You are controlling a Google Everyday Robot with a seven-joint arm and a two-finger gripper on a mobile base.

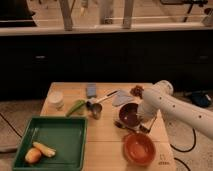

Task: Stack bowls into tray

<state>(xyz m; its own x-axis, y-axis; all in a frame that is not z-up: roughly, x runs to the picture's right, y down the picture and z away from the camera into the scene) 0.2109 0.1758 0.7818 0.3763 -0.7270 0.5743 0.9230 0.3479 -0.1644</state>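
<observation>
The dark maroon bowl (130, 115) is at the right middle of the wooden table (107, 137), slightly raised and tilted with a shadow under it. My gripper (143, 117), at the end of the white arm (172, 107) reaching in from the right, is shut on the bowl's right rim. The wider orange-red bowl (139, 148) sits on the table just in front of it, near the front right corner. The dark-green tray (62, 132) lies at the front left, well left of the gripper.
The tray holds a carrot-like piece (44, 149) and a round yellow fruit (32, 156). A white cup (56, 99), a green vegetable (76, 107), a metal cup (96, 111), a blue sponge (91, 90), a pale cloth (122, 98) and a brown item (136, 90) stand on the table's far half.
</observation>
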